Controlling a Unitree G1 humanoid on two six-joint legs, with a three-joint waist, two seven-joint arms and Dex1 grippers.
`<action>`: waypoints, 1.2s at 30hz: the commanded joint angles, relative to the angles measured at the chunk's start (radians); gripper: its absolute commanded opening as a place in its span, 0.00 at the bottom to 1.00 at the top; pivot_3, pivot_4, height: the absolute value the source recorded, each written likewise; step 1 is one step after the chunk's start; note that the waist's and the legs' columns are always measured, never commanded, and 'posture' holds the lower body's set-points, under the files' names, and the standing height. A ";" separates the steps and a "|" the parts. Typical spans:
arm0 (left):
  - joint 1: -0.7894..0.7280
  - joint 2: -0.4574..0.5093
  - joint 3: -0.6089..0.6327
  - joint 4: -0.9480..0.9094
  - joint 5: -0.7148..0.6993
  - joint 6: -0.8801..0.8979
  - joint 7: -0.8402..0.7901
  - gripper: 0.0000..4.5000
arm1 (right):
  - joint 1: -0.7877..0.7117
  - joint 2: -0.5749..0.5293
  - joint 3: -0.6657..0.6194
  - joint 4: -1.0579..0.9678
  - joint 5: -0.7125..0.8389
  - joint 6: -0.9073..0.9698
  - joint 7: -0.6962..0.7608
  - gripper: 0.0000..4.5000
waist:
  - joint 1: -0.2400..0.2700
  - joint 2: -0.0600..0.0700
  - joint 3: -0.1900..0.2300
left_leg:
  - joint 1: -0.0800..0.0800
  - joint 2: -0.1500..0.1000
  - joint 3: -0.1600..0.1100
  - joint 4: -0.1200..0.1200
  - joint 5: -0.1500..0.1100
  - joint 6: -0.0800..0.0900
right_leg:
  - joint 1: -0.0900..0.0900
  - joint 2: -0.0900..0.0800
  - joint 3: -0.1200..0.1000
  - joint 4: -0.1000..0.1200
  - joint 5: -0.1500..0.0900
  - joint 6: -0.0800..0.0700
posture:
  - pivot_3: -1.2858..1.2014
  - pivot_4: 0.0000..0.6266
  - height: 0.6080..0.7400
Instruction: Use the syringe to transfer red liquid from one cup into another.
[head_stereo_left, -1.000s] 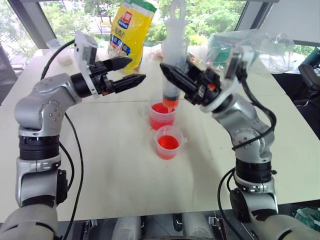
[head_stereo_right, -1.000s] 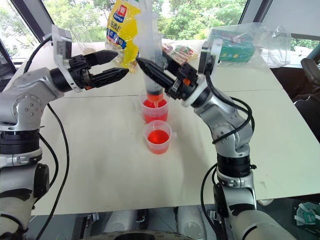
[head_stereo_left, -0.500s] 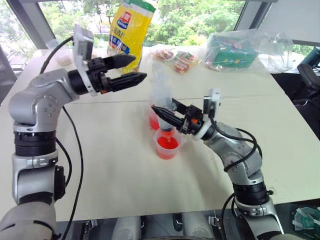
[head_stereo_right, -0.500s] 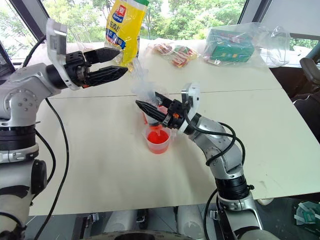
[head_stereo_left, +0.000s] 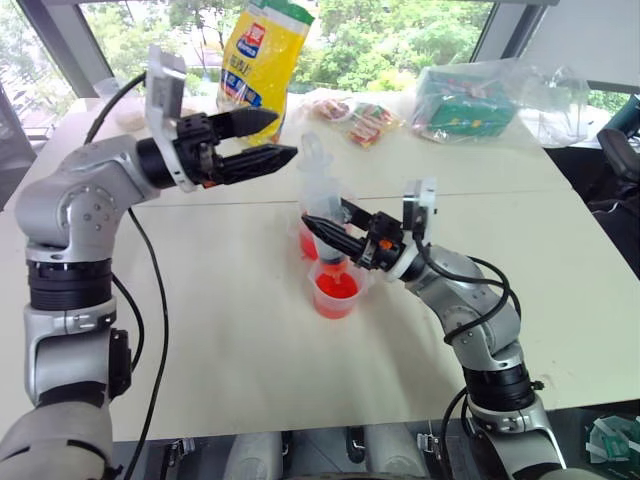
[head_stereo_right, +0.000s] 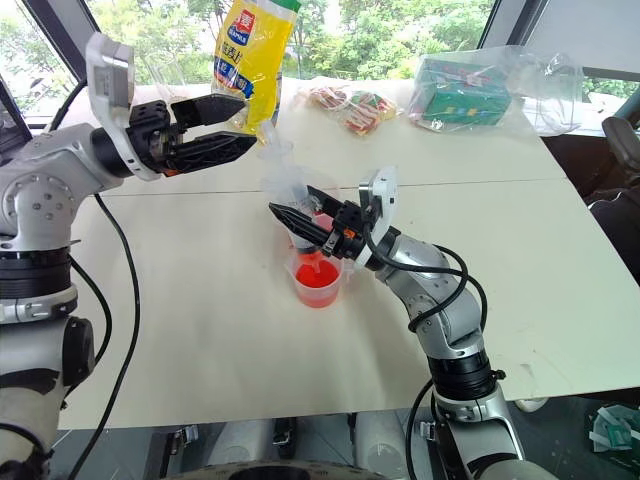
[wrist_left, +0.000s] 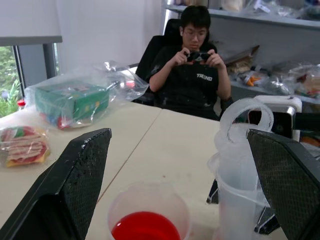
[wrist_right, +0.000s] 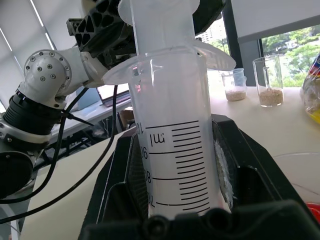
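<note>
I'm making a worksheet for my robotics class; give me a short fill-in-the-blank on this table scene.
1. The right gripper is shut on the ____.
2. The liquid in the two cups is ____.
3. The left gripper hangs above the table with its fingers ____.
4. The tall bag at the far edge of the table is mostly ____.

Missing words: syringe; red; open; yellow
</note>
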 joint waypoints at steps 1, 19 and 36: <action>-0.038 -0.019 -0.006 -0.005 0.003 -0.020 0.000 0.99 | -0.006 -0.003 -0.004 -0.021 0.002 -0.017 0.007 0.31 | 0.000 0.000 0.000 | 0.000 0.000 0.000 0.000 0.000 0.000 | 0.000 0.000 0.000 0.000 0.000 0.000 | 0.52 0.24 1.00; -0.049 -0.120 -0.062 0.019 0.053 -0.066 -0.012 0.00 | -0.024 -0.011 -0.017 -0.027 0.004 -0.010 -0.005 0.31 | -0.001 0.000 0.000 | 0.000 0.000 0.000 0.000 0.000 0.000 | 0.000 0.000 0.000 0.000 0.000 0.000 | 0.52 0.24 1.00; 0.005 -0.133 -0.109 -0.045 0.052 -0.040 -0.034 0.00 | -0.130 0.016 -0.123 -0.102 0.207 0.154 -0.109 0.31 | -0.001 0.000 0.000 | 0.000 0.000 0.000 0.000 0.000 0.000 | 0.000 0.000 0.000 0.000 0.000 0.000 | 0.52 0.24 1.00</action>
